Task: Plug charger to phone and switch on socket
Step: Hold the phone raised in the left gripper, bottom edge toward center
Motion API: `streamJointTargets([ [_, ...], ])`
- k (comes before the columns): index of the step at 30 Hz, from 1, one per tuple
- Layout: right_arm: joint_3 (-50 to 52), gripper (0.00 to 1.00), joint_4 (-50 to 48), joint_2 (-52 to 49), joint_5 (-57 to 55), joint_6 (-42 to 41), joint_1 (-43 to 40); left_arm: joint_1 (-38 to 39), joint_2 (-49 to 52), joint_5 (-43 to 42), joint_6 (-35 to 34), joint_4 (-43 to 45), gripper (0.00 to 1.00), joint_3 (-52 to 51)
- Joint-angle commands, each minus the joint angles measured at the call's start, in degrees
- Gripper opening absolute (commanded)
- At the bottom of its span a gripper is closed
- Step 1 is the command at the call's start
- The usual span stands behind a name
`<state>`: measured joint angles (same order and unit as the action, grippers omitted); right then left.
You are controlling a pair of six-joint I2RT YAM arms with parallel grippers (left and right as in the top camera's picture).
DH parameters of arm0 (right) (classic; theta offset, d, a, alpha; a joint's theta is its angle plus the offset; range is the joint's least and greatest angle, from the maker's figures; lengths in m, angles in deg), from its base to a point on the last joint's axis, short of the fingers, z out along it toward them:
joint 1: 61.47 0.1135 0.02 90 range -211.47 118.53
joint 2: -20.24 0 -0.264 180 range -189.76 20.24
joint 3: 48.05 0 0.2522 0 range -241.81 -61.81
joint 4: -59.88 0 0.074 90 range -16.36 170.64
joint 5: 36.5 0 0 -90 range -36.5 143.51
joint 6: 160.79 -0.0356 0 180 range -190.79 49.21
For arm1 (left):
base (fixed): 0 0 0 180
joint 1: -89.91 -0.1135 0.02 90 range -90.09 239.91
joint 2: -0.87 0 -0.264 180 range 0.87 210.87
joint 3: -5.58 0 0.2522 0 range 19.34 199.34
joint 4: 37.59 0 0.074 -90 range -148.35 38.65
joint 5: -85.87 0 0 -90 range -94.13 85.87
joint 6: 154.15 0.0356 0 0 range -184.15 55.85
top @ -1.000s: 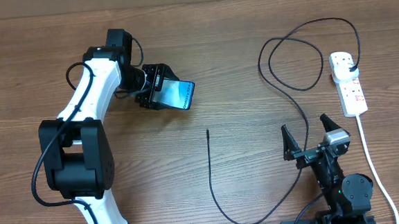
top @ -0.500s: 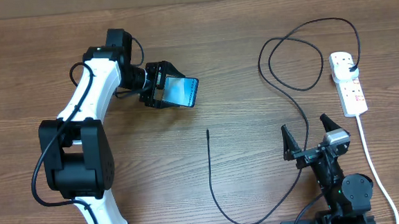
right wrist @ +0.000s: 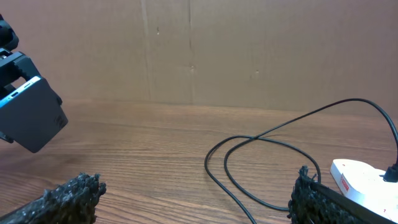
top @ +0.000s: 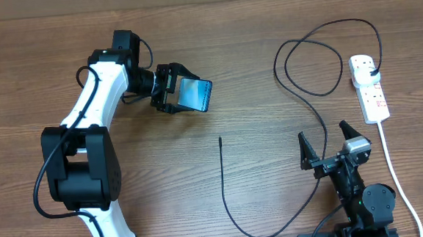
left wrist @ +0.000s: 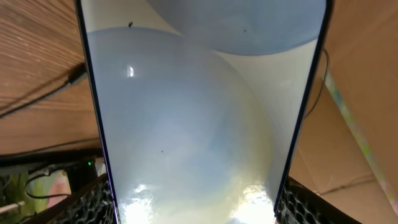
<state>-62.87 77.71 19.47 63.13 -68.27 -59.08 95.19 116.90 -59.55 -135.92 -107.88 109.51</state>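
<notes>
My left gripper (top: 171,91) is shut on the phone (top: 194,94) and holds it tilted above the table at the upper left; its glowing screen fills the left wrist view (left wrist: 199,124). The phone's dark back shows in the right wrist view (right wrist: 34,115). The thin black charger cable (top: 223,184) lies loose; its connector tip (top: 220,139) rests mid-table below the phone. The cable loops to the right (right wrist: 261,168) and its black plug (top: 371,71) sits in the white socket strip (top: 369,88). My right gripper (top: 328,142) is open and empty at the lower right.
The strip's white cord (top: 391,163) runs down the right edge past my right arm. A cardboard wall (right wrist: 199,50) stands behind the table. Bare wooden tabletop (top: 259,49) lies between the phone and the cable loops.
My left gripper has carried the phone a little to the right and up. The right arm and the cable have not moved.
</notes>
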Motion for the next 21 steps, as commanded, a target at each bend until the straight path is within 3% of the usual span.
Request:
streamJointTargets([
  [1,0.61,1.00,-0.24,0.55,-0.59,-0.39,0.11,0.31,-2.45,-7.23,2.47,0.26,0.04,1.60],
  [21,0.61,1.00,-0.24,0.55,-0.59,-0.39,0.11,0.31,-2.45,-23.17,7.56,0.20,0.04,1.60],
])
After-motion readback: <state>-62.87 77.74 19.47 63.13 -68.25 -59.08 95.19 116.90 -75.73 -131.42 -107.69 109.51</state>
